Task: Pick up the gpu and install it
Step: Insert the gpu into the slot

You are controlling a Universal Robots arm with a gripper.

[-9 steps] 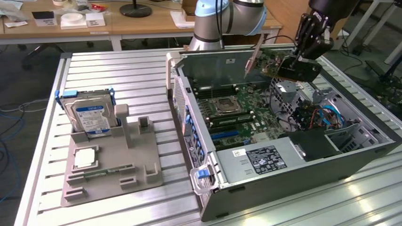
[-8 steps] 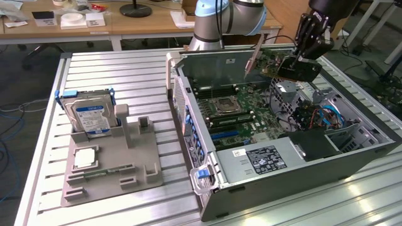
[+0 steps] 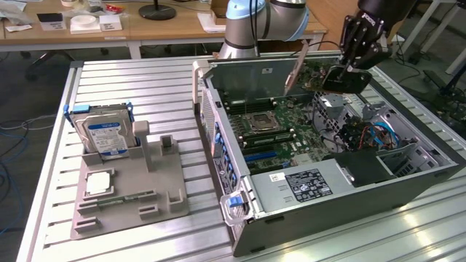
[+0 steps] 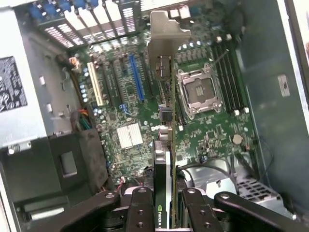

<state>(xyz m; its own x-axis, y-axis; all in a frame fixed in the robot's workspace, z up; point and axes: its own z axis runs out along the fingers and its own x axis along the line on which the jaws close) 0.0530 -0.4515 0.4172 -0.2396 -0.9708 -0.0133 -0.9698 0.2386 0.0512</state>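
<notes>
My gripper (image 3: 336,76) (image 4: 166,200) hangs over the far end of the open computer case (image 3: 218,142), shut on the gpu (image 3: 306,73) (image 4: 164,145). The gpu is a thin dark card with a pale metal bracket (image 4: 164,34) at its free end. In the wrist view I see it edge-on between the two black fingers (image 4: 141,208). It hovers above the motherboard (image 3: 269,131) (image 4: 130,96), apart from it. A blue slot (image 4: 136,77) lies on the board beside the card's line.
The case stands on a slatted aluminium table (image 3: 145,87). At the exterior view's left a grey fixture (image 3: 131,185) holds a silver hard drive (image 3: 106,134) and a small memory stick (image 3: 117,199). A power supply (image 3: 306,183) fills the case's near end. The arm's base (image 3: 251,27) stands behind the case.
</notes>
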